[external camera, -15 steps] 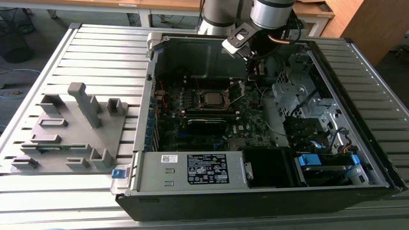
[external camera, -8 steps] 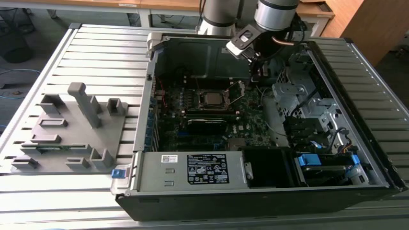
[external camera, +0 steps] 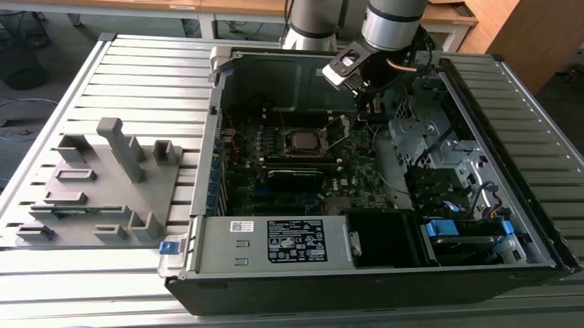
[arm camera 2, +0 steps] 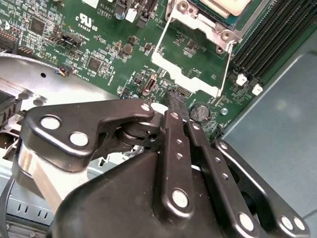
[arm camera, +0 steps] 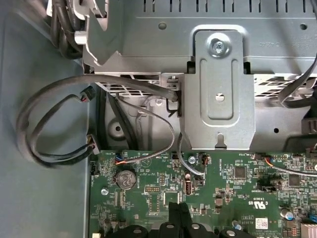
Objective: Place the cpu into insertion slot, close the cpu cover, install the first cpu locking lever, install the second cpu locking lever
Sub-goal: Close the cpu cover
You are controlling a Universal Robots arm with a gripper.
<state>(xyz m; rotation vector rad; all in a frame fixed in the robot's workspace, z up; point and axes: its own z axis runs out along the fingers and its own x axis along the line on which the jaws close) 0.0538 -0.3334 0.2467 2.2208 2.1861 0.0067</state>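
- Claw point(arm camera 2: 174, 100): fingers pressed together, tip near the cover point(arm camera 2: 185, 77); seen at two o'clock of the socket point(external camera: 284, 143) in the exterior view.
- Chip point(external camera: 302, 141): seated in the socket.
- Cover: stood open.

A computer case point(external camera: 365, 287) lies open on the slatted surface point(external camera: 137, 75). A fixture block point(external camera: 100, 184) sits beside it at the exterior view's left. Inside the case, the motherboard point(external camera: 264, 184) lies on the floor toward the left, the power supply point(external camera: 273, 242) runs along the near wall, and the drive cage point(external camera: 438, 150) stands at the right. The insertion slot point(external camera: 284, 134) sits mid-board with the cpu point(external camera: 303, 142) in it. The cpu cover point(external camera: 340, 130) is raised at the slot's right edge. The memory slots point(external camera: 294, 171) lie just near of the slot. The end effector point(external camera: 368, 106) hangs over the board's far right, beyond the cover. In the second wrist view its tips are beside the coin cell point(arm camera 2: 199, 112).
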